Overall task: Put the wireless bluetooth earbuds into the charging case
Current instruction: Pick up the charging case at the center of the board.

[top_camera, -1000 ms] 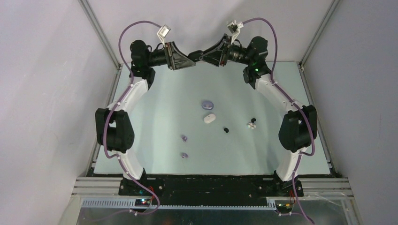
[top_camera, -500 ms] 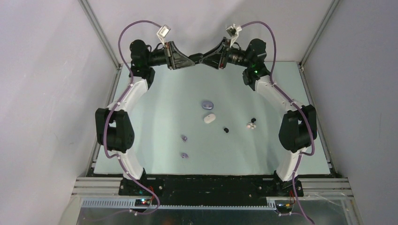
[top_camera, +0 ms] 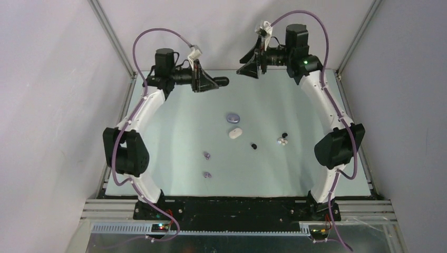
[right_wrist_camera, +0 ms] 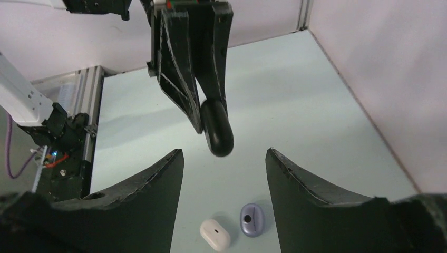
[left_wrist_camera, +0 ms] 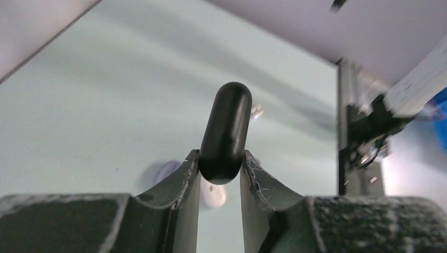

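**Step in hand (judged): presenting the case to be opened**

1. The left gripper (left_wrist_camera: 220, 164) is clamped on one end of the black charging case (left_wrist_camera: 225, 129) and holds it in the air above the far part of the desk (top_camera: 174, 126). Most of the case stands free beyond the fingertips.
2. The right gripper (top_camera: 243, 68) has its jaws wide apart and holds nothing. It faces the free end of the case and is apart from it.
3. Leave the left grip unchanged. Bring the right gripper in along the axis of the case and close it on the free end only.
4. The shell is smooth and rounded, and it is pinched near one end. A sideways push is likely to pivot it or squeeze it out of the grip.

**Orientation and location**

- Black charging case: the long axis lies in line with the left gripper's fingers. In the top view the rounded free end points to 3 o'clock. No lid seam can be made out.
- Two lavender earbuds (top_camera: 207, 155) lie at 7 to 8 o'clock of the white case (top_camera: 235, 133).
- The lavender case (top_camera: 233, 117) lies at 12 o'clock of the white case.
- One black earbud (top_camera: 253, 145) lies at 4 o'clock of the white case.
- The white earbuds (top_camera: 283, 141) lie at 3 o'clock of the white case, with a second black bud just beside them.
- Every earbud is on the desk and none is seated in a case. They are too small to show an axis or heading.
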